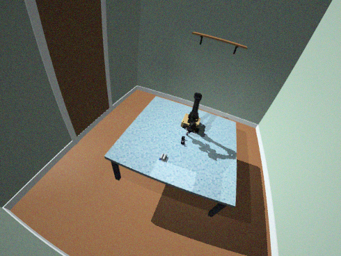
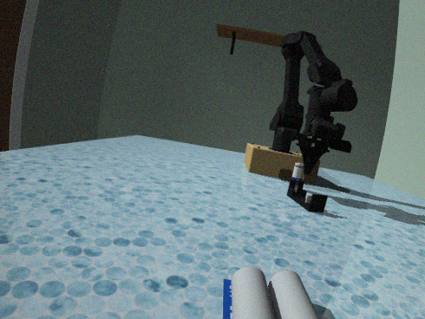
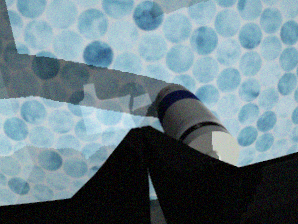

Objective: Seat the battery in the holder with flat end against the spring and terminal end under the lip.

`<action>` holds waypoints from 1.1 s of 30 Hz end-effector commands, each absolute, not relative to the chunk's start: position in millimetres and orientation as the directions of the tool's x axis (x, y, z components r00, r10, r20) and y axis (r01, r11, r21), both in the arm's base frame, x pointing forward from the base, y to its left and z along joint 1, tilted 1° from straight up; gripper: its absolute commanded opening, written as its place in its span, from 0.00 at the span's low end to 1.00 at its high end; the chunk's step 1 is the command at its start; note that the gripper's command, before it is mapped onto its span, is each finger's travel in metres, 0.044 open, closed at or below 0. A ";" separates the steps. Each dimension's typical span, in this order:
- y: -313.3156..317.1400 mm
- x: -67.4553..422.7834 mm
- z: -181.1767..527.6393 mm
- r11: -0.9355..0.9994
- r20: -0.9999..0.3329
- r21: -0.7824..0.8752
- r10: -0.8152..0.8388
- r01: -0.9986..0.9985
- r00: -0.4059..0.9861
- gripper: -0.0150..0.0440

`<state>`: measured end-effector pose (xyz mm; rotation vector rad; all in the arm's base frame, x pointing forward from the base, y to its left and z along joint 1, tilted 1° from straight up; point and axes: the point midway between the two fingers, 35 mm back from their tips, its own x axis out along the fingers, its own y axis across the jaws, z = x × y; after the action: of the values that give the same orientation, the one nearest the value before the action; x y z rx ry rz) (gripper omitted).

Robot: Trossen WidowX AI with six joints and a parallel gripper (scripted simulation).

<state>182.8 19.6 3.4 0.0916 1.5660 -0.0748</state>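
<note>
Landmark: holder [image 2: 309, 199]. Nearest the exterior camera, well apart from the holder, two pale cylinders [image 2: 273, 294] are seen lying side by side on the table [image 2: 108, 208]. Battery [image 2: 297, 171] is seen standing roughly upright, propped on the holder's far end, not seated; long axis near vertical where it should lie along the holder. Gripper [image 2: 310, 166] is pinched fully shut with nothing between the fingers, its tip just beside the battery's upper end, on the side away from the camera; contact cannot be told. Judged: battery must be tipped down flat next, gently. Beyond the holder, the arm's tan base block [image 2: 260, 161], then the wall shelf [image 2: 247, 35].
</note>
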 end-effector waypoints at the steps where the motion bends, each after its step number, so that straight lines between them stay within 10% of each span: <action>1: 11.5 182.3 2.9 0.995 -1.000 0.007 0.006 0.101 0.004 0.25; 33: -27.2 180.6 37.7 0.995 -1.000 0.006 0.005 0.104 0.006 0.25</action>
<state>175.6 -24.9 15.4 0.0889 1.5799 -0.0771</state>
